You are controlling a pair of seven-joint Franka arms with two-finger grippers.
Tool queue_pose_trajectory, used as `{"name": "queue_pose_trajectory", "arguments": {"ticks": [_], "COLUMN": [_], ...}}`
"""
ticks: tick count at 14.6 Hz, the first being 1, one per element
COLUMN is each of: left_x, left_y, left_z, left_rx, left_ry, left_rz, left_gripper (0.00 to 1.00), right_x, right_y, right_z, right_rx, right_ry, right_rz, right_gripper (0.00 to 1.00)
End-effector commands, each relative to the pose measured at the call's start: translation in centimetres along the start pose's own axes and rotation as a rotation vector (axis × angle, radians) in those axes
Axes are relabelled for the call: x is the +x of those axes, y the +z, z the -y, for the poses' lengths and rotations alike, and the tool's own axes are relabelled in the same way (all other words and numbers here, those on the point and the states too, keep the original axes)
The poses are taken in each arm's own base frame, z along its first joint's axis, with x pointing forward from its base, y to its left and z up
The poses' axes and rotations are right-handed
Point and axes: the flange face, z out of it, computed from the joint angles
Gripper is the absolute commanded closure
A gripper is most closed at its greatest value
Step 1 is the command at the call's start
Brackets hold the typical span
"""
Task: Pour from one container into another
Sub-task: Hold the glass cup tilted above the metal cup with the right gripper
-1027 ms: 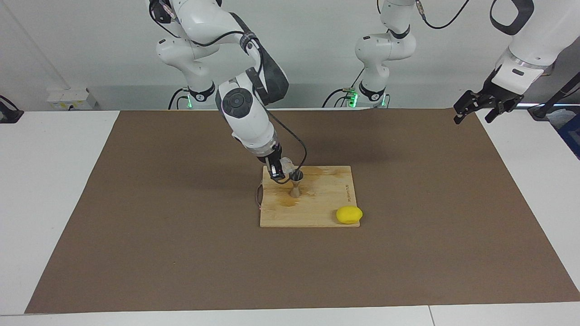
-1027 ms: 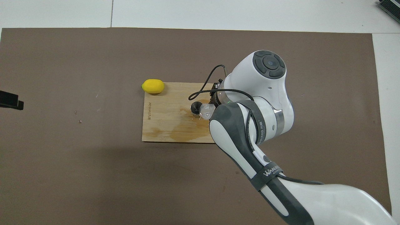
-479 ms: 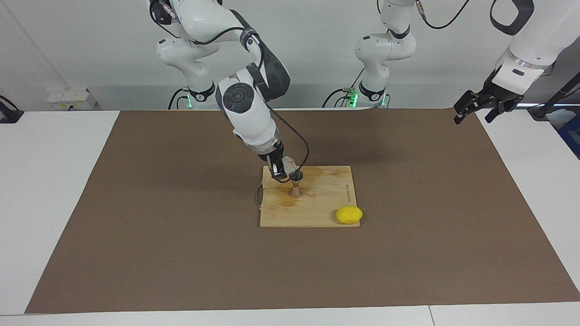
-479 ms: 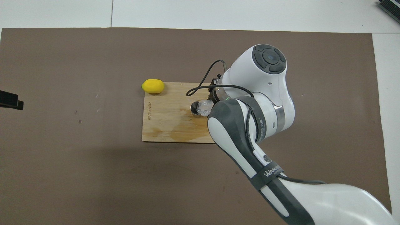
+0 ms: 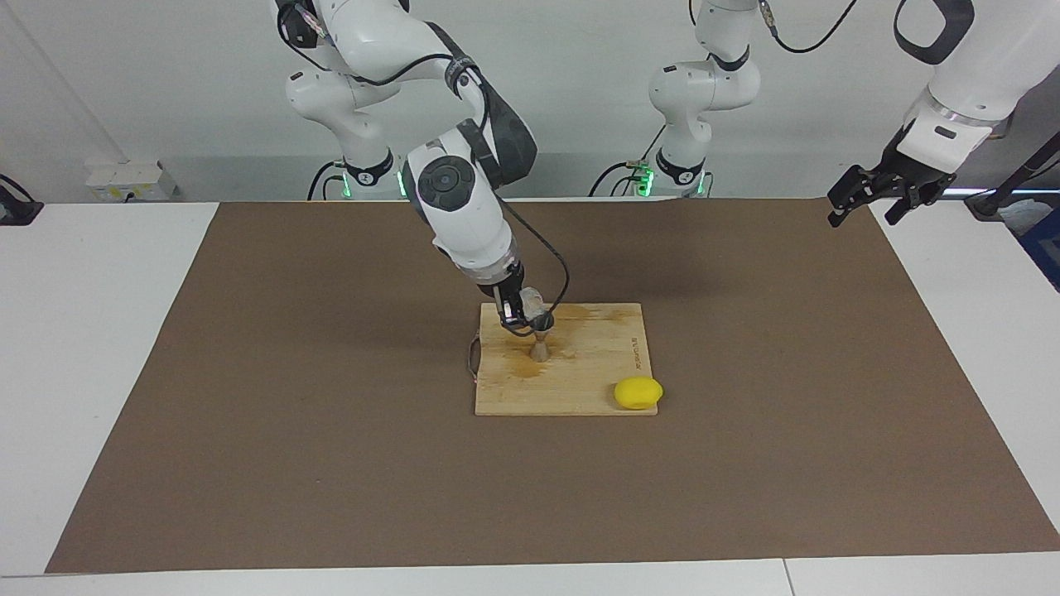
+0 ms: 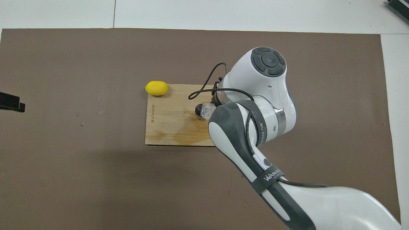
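The right gripper, clamped on the small clear glass cup, tips its mouth over the silver hourglass metal jigger, upright directly beneath; the left gripper waits wide open, well apart.

On the brown mat lie one wooden board, one yellow lemon, one metal jigger and one clear glass cup.

A yellow lemon rests on a pale wooden board with darker stains, over a brown mat.
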Motion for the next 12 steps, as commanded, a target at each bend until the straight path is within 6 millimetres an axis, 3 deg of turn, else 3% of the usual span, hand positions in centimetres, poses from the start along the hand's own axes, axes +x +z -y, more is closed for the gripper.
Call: {"name": "queue_pose_trajectory", "arguments": {"ticks": [1, 12], "left_x": [-0.29, -0.28], "left_y": [-0.48, -0.48], "left_z": [-0.33, -0.42], "left_rx": [0.02, 0.02], "left_ry": [-0.019, -0.021], "left_rz": [0.009, 0.009], "left_gripper": [0.0, 0.0], "right_x": [-0.45, -0.44], "right_y": [-0.36, -0.28], "right_z": [0.38, 0.46], "right_rx": [0.014, 0.029], "right_ry": [0.017, 0.039], "right_rz": [-0.026, -0.048], "right_gripper": [1.0, 1.0]}}
